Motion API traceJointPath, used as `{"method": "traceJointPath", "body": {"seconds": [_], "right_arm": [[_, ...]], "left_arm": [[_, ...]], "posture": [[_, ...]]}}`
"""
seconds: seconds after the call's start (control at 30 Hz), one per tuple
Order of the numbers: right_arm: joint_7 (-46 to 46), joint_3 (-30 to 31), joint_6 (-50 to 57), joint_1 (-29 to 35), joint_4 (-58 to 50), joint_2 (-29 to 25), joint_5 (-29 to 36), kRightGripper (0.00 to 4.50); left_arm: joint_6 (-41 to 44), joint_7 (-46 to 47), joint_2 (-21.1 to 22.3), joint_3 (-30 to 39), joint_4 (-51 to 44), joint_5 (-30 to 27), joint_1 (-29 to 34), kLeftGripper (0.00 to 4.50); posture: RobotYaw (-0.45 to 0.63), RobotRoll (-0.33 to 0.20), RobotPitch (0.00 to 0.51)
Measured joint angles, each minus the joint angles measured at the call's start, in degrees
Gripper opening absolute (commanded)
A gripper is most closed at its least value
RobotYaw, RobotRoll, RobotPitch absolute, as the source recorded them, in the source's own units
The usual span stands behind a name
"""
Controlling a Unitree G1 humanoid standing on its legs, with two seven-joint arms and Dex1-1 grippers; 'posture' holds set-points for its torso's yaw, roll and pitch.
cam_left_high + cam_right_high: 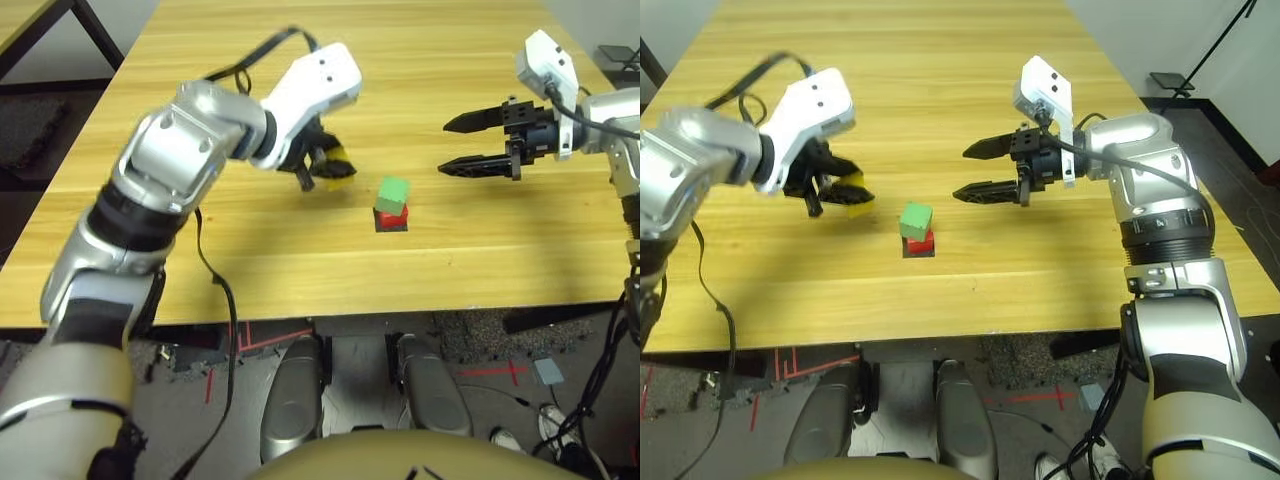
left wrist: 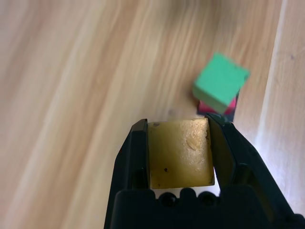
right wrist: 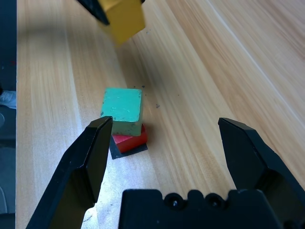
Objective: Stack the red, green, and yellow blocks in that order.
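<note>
Fingers, left pair: closed on the yellow block (image 2: 181,153), one pad against each of two opposite sides; my left gripper (image 1: 330,168) carries it above the table, picture left of the stack in the head view.
Fingers, right pair: wide apart with nothing between them; my right gripper (image 1: 975,172) waits on the stack's other side.
Table: pale wood (image 1: 290,275), smooth-looking, so I judge that a low block could slide if I nudge it.
Black patch: flat and square (image 3: 127,150), under the red block, its edges peeping out.
Yellow block, handling: probably light and stiff, not fragile; its face looks worn and a little shiny, so it might slip if I loosen unevenly. I would keep hold by the two flat sides, leaving the underside free to land.
Green block: sits on the red, turned relative to it and overhanging (image 3: 122,106). Likely rigid and easily shoved; I would touch it only by opposite upright sides, if it needs squaring.
Red block: lowest, on the patch (image 3: 131,141). I would leave it ungripped, since pulling at it could topple the green.
</note>
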Motion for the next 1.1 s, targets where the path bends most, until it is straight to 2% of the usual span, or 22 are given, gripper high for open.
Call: {"method": "traceJointPath", "body": {"seconds": [0.27,0.53,0.83,1.1], "right_arm": [[-0.97,-1.19,1.21,2.34,-2.43,-0.32,0.07,4.5],[-2.2,-1.63,2.87,4.46,-5.06,-0.36,1.23,4.5],[-3.57,-2.44,4.14,6.12,-6.75,-1.19,2.27,4.5],[-3.93,-2.44,4.22,6.11,-7.26,-1.19,2.32,4.5]], "left_arm": [[-3.3,-4.59,-7.42,-4.57,8.79,1.52,-7.07,1.87],[-6.05,-5.87,-12.89,-5.86,14.0,3.56,-8.08,1.87],[-6.49,-6.76,-13.39,-7.32,13.48,4.79,-4.0,1.87],[-7.28,-6.76,-13.39,-7.47,13.15,6.2,-3.82,1.87]], "posture": [[0.23,0.013,0.129],[0.2,0.022,0.134],[0.19,0.022,0.138],[0.19,0.024,0.138]]}}
